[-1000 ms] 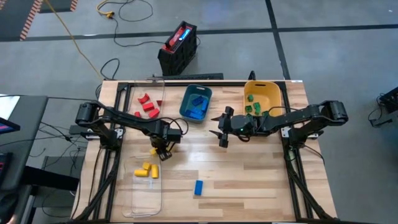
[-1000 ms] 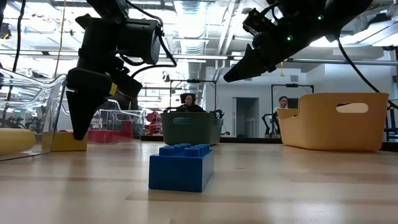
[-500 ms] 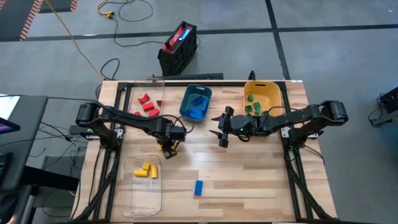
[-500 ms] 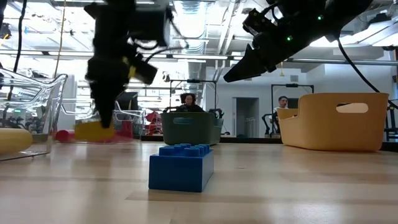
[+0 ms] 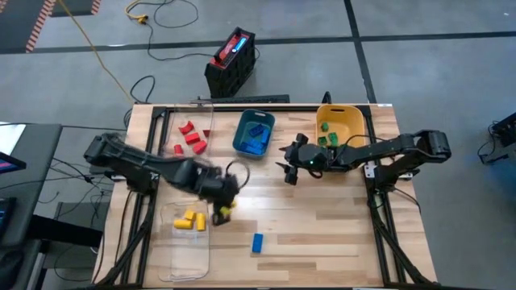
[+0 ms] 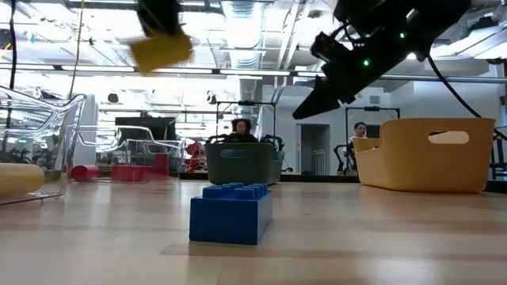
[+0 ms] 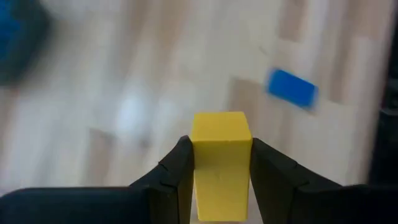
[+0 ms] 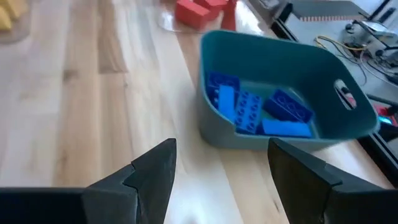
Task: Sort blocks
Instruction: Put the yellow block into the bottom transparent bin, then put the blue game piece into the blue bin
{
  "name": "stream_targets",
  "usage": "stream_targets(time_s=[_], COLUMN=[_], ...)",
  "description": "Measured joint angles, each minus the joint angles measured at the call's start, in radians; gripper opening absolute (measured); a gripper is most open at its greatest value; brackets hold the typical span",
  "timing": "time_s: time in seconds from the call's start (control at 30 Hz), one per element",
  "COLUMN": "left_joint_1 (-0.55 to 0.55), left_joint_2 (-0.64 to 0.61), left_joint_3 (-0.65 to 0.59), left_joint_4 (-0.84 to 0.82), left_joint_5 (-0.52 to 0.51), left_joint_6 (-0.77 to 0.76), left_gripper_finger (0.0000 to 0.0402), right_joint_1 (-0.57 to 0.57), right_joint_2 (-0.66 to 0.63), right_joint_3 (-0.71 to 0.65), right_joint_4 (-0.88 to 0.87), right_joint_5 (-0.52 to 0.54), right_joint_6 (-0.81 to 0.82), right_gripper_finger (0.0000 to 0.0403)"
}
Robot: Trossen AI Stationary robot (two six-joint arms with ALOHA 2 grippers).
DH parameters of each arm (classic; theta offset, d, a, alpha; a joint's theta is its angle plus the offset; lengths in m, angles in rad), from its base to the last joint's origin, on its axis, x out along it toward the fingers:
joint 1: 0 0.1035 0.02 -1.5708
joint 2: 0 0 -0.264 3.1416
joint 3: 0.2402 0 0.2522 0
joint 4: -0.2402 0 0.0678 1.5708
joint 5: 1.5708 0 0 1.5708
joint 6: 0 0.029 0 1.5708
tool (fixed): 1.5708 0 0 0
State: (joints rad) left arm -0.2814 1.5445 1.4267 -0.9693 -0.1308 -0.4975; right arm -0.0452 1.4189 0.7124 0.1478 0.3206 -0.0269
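Wooden worktop (image 5: 322,225), mid area: my left gripper (image 7: 219,163) pinching yellow block (image 7: 220,158), raised. Right gripper (image 8: 219,169) fingers spread, empty, nr teal bin (image 8: 280,93).

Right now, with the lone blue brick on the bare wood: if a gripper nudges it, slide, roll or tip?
The blue brick likely slides rather than rolls: it is boxy and lies flat on the table. Tipping seems unlikely, since it looks wider than tall. It is probably stiff and light, like the yellow brick that the left gripper pinches without deforming.
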Motion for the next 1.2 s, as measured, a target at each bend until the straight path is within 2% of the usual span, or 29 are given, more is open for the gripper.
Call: stream_targets(time_s=[0.1, 0.27, 0.43, 0.57, 0.77, 0.87, 0.97, 1.2], left_joint_1=[-0.084, -0.242, -0.349, -0.375, -0.38, -0.373, -0.367, -0.379], left_joint_2=[-0.012, -0.007, -0.004, -0.004, -0.005, -0.005, -0.005, -0.005], left_joint_3=[0.013, -0.025, -0.135, -0.205, -0.246, -0.247, -0.228, -0.141], left_joint_4=[-0.092, -0.281, -0.251, -0.237, -0.217, -0.217, -0.238, -0.341], left_joint_5=[0.047, 0.054, 0.064, 0.047, 0.05, 0.051, 0.075, -0.016], left_joint_6=[-0.132, -0.332, -0.437, -0.518, -0.508, -0.486, -0.455, -0.425], left_gripper_finger=[0.0118, 0.0118, 0.012, 0.0142, 0.0214, 0.024, 0.0248, 0.0241], right_joint_1=[-0.013, -0.009, 0.054, 0.145, 0.334, 0.397, 0.418, 0.423], right_joint_2=[0.0, 0.0, 0.0, 0.0, 0.104, 0.188, 0.273, 0.486], right_joint_3=[-0.021, -0.025, -0.026, 0.007, 0.083, 0.146, 0.239, 0.522], right_joint_4=[0.013, 0.002, 0.02, 0.016, 0.014, 0.013, -0.008, -0.299], right_joint_5=[0.0, -0.004, -0.01, -0.069, -0.172, -0.281, -0.383, -0.428], right_joint_6=[0.001, -0.002, -0.085, -0.128, -0.215, -0.265, -0.289, -0.387], right_gripper_finger=[0.0265, 0.0265, 0.0265, 0.0265, 0.0265, 0.0265, 0.0265, 0.0265])
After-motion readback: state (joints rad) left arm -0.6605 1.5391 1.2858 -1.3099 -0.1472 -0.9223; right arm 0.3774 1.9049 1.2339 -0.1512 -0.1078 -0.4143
